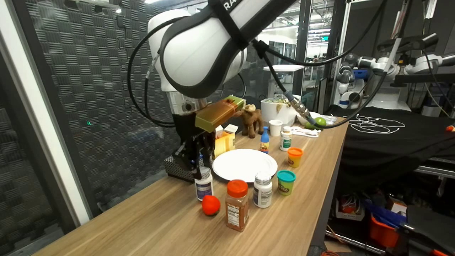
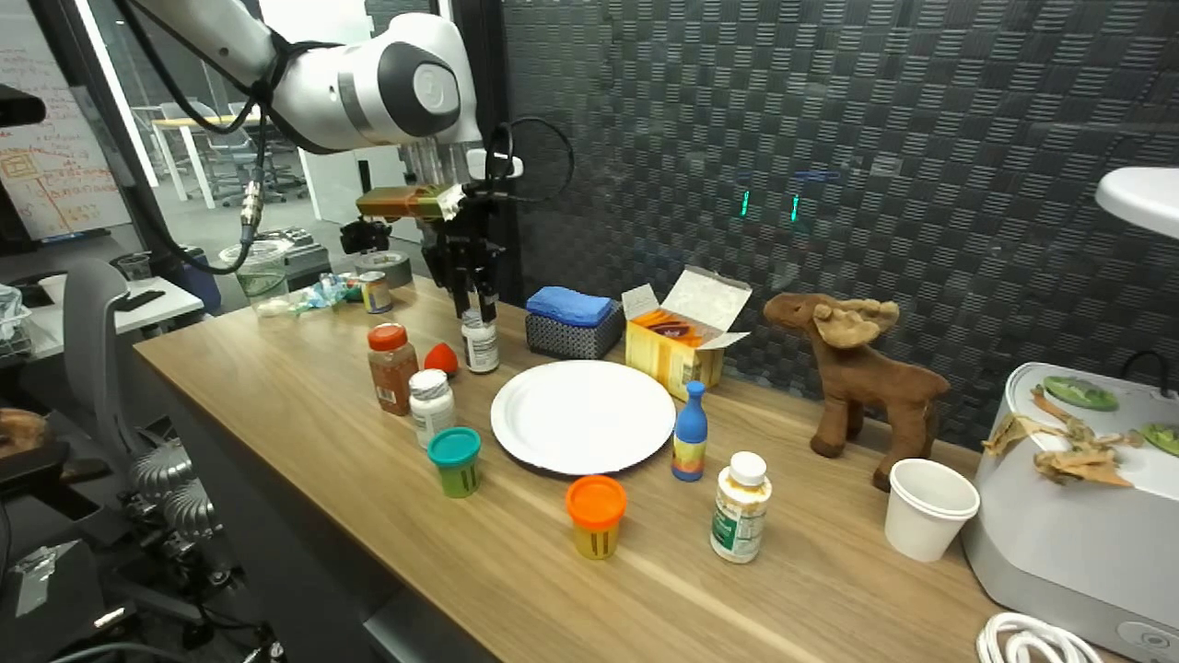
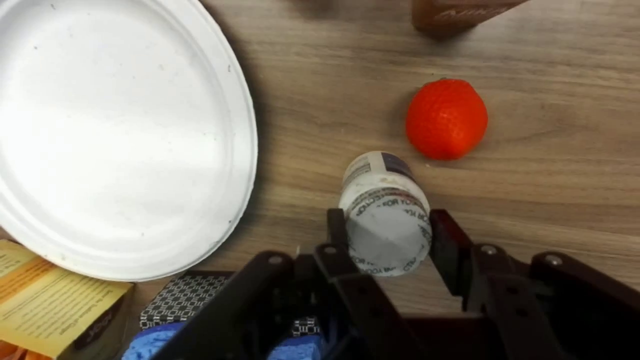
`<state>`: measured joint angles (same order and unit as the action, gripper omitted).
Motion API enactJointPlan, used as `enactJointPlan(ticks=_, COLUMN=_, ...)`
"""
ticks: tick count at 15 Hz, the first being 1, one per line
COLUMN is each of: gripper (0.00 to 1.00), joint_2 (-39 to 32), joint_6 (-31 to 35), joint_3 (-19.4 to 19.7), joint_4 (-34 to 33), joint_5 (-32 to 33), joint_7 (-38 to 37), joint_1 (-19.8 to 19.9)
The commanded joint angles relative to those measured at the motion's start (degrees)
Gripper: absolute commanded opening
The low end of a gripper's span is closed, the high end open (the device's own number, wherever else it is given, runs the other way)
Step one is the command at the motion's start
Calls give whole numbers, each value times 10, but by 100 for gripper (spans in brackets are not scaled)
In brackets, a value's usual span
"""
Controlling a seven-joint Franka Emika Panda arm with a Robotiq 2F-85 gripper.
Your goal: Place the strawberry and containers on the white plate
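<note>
The tool (image 3: 387, 221) grasps the white bottle (image 3: 384, 197) by its cap (image 3: 387, 237), jaws against both sides, though from above I can't tell how firm that hold is. The white bottle stands upright on the surface (image 3: 550, 195), near the strawberry (image 3: 446, 120) and apart from the plate (image 3: 115, 140). It should handle as light, stiff plastic, hard to crush; the smooth cap may slip, so a squarely centred pinch low on the cap looks best.
</note>
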<state>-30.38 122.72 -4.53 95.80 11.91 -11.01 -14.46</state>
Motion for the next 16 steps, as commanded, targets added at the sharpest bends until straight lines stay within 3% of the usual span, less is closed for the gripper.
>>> enactJointPlan(ticks=1, gripper=20, joint_2=29, joint_6=-32, joint_3=-5, joint_4=-1, joint_5=-24, joint_7=17, joint_1=10)
enactJointPlan(ticks=7, gripper=20, joint_2=72, joint_6=-27, joint_3=25, joint_4=-1, joint_5=-22, joint_7=-3, joint_1=45)
enactJointPlan(ticks=16, gripper=20, joint_2=20, joint_6=-24, joint_3=58, joint_4=-29, joint_5=-26, joint_7=-16, joint_1=95)
